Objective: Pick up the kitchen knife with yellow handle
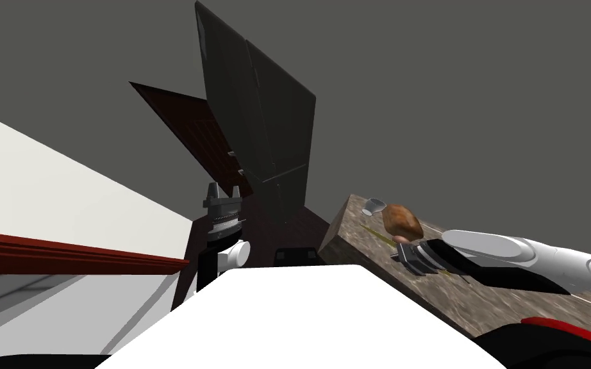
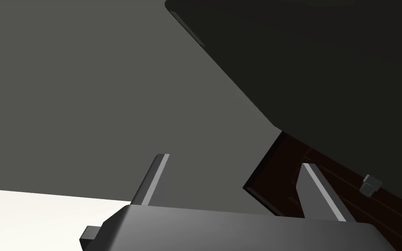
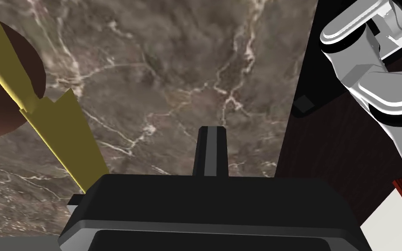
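Note:
The yellow knife (image 3: 60, 126) lies on the brown marbled counter (image 3: 174, 65), running past a round brown lump (image 3: 4, 87) and under the side of my right gripper's body. In the head view the knife (image 1: 377, 235) is a thin yellow line beside the brown lump (image 1: 402, 221). My right gripper (image 3: 211, 130) is low over the counter with its fingers shut together on nothing, and the knife is off to one side of them. In the head view the right gripper (image 1: 403, 253) sits just below the lump. My left gripper (image 2: 239, 183) is raised and open with nothing between its fingers; the head view shows the left gripper (image 1: 224, 192) beside the chest.
A small grey cup (image 1: 373, 206) stands at the counter's far corner. A tall dark cabinet (image 1: 268, 115) and dark red-brown panelling (image 1: 204, 141) rise behind. A white surface with a red edge (image 1: 44, 192) lies to the left. The counter (image 1: 480, 301) ends near my chest.

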Robot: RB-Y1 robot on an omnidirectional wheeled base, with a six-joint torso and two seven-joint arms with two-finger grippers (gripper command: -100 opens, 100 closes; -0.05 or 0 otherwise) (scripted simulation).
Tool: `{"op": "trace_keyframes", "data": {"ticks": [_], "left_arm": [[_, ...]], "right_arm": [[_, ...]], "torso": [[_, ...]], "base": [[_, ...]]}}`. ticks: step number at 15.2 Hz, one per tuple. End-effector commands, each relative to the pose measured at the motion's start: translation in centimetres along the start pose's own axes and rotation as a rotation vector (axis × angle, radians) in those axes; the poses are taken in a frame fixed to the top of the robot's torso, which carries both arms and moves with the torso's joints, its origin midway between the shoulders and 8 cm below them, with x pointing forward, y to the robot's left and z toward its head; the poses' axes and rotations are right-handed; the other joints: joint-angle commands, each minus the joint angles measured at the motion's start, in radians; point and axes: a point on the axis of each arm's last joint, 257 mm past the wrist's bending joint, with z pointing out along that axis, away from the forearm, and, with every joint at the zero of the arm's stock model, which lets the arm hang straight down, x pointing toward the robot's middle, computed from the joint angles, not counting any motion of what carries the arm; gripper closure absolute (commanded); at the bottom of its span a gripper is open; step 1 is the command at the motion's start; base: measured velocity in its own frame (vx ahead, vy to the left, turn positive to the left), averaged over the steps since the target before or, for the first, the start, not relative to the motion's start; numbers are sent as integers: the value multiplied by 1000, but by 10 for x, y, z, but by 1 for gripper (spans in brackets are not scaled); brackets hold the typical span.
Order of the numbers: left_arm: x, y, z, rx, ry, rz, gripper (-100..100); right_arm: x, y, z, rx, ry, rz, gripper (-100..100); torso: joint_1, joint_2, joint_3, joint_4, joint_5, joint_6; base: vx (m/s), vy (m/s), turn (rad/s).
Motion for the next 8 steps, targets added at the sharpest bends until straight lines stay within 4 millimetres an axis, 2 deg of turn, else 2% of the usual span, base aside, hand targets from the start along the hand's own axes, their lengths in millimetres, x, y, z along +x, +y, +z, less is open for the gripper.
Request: {"op": "trace_keyframes", "data": {"ticks": [1,2,3,7,8], "left_arm": [[0,0,0,0,0,0,0],[0,0,0,0,0,0,0],[0,0,0,0,0,0,0],[0,0,0,0,0,0,0],[0,0,0,0,0,0,0]], "right_arm": [[-8,-5,-5,-2,0,-9,100],[-5,-4,-3,2,-2,-8,100],[8,-10,-5,15,31,-1,-100],[31,-19,-11,36,86,20,-100],[25,-10,-7,13,70,19,-100]], "torso": [[0,0,0,0,0,0],[0,1,1,0,0,0],[0,1,1,0,0,0],[-4,-20,-11,-4,-1,-3],[-7,-22,-12,-4,-1,-5]], "base": [[-46,-17,-117],[-26,-8,-20],[103,-29,76],[245,-34,66],[123,-23,14]]}}
